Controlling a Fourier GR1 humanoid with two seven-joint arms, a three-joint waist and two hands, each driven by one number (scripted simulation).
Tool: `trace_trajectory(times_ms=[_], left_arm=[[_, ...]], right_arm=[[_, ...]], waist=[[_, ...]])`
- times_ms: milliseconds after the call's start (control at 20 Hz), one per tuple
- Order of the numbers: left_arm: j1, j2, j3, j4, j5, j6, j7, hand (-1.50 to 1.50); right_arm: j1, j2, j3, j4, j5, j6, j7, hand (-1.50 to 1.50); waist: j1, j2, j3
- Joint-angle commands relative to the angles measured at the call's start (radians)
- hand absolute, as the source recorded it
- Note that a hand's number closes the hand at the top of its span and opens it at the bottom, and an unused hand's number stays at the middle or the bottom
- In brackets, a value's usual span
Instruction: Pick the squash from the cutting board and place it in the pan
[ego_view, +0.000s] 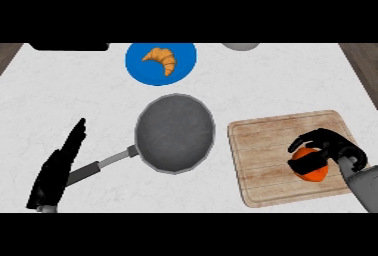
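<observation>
Here the pan (175, 133) sits near the middle of the white counter (288, 80), dark grey and round, with nothing in it. Its handle (103, 164) runs out from the rim toward the lower left and passes under the left hand.

To the right of the pan, just apart from its rim, lies the wooden board (273, 145), a pale square tilted a little. The squash (310, 166) is orange and rests on the board's right part, on the side away from the pan. The right hand (328, 146) comes in from the lower right on its grey forearm (363, 187) and is curled over the squash from above: the black fingers (304, 142) wrap down the side facing the pan, and a dark band of the hand crosses the orange skin. The hand covers part of the squash's middle, and orange shows above and below it. Whether the squash is lifted clear of the wood or touching it cannot be told.

The left hand (59, 167) is left of the pan, over the handle's end. Its fingers are straight and together, pointing up toward the far side of the counter, and it holds nothing.

Beyond the pan, toward the far edge, a blue plate (140, 67) carries a golden croissant (162, 60). Right of that plate, at the far edge, part of a pale grey bowl (241, 46) shows. A black object (70, 46) lies along the far edge, left of the plate.
</observation>
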Motion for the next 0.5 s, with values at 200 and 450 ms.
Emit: trace_trajectory(times_ms=[200,450], left_arm=[[-0.018,-0.002,0.025,-0.010,0.006,-0.018,0.027,0.00],[0.041,0.004,0.045,0.000,-0.007,0.016,0.010,0.00]], right_arm=[[0.098,0.113,0.033,-0.164,0.077,-0.143,0.201,1.50],[0.248,0.168,0.115,-0.161,0.337,-0.386,0.271,1.50]], waist=[[-0.010,0.005,0.012],[-0.085,-0.028,0.000]])
